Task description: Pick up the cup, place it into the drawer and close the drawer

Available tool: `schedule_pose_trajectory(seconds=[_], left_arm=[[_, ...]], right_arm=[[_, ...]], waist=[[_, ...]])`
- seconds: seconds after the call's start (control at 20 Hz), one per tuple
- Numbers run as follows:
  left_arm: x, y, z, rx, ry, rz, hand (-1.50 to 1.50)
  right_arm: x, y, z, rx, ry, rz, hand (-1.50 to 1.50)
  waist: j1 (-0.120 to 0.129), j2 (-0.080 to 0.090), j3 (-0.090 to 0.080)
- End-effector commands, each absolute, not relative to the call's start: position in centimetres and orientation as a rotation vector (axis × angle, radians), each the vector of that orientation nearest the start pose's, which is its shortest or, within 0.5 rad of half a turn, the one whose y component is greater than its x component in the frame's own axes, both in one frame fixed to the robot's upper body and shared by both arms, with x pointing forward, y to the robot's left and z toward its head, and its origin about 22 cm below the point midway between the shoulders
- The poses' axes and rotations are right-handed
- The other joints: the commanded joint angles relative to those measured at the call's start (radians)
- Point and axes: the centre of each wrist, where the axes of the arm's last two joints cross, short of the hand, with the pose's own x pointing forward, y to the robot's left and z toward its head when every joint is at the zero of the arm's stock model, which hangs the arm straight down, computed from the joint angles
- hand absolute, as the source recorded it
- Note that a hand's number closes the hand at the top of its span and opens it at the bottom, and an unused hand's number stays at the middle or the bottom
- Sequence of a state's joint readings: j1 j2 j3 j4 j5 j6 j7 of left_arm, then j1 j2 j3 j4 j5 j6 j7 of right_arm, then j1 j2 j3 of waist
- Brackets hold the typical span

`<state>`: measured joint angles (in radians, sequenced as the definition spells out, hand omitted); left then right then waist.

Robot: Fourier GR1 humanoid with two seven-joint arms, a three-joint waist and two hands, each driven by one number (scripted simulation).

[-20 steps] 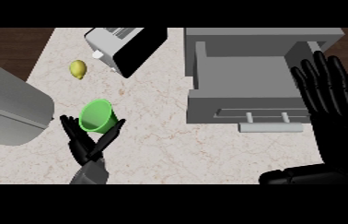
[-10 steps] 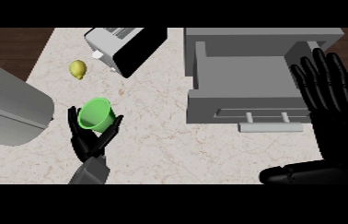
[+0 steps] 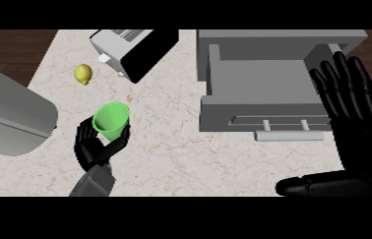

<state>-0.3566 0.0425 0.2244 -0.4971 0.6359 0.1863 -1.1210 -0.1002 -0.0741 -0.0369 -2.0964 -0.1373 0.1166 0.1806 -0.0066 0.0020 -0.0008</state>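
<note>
Left hand curls its fingers round the green cup, holding it upright above the counter, well to the left of the open grey drawer. Right hand rests open, fingers straight, at the drawer's right edge. A lemon lies near the toaster.

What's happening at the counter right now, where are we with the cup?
The left hand is curled round the green cup over the left part of the counter. The grey drawer stands open to the right, and the cup is not yet in it. The right hand rests open, fingers up, at the view's right edge by the drawer. A toaster and a lemon sit further back.
</note>
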Motion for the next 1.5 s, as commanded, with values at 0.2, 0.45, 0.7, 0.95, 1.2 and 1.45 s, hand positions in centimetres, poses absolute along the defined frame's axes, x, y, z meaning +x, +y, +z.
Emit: schedule_pose_trajectory(seconds=[0.2,0.45,0.7,0.95,1.2,1.45], left_arm=[[25.3,26.2,-15.0,0.121,-1.918,0.472,1.50],[25.6,27.6,-14.0,-0.090,-1.968,0.317,1.50],[28.3,26.3,-10.8,-0.235,-2.064,0.278,1.50],[30.3,24.9,-5.5,-0.302,-2.072,0.156,1.50],[30.8,23.2,0.0,-0.374,-2.096,0.110,1.50],[32.7,19.5,4.8,-0.395,-2.087,0.120,1.50]], right_arm=[[21.9,-23.3,14.5,0.148,-2.001,0.145,-1.50],[21.4,-24.7,15.3,0.159,-1.976,0.141,-1.50],[21.7,-23.7,15.9,0.160,-1.995,0.134,-1.50],[21.5,-25.4,14.5,0.130,-1.979,0.127,-1.50],[22.2,-25.8,13.9,0.149,-1.983,0.130,-1.50],[23.1,-26.1,13.3,0.136,-1.972,0.132,-1.50]], waist=[[-0.002,0.000,-0.001],[0.000,-0.003,0.000],[0.010,-0.005,0.001],[0.014,-0.007,0.002],[0.015,-0.006,0.002],[0.007,-0.003,0.001]])
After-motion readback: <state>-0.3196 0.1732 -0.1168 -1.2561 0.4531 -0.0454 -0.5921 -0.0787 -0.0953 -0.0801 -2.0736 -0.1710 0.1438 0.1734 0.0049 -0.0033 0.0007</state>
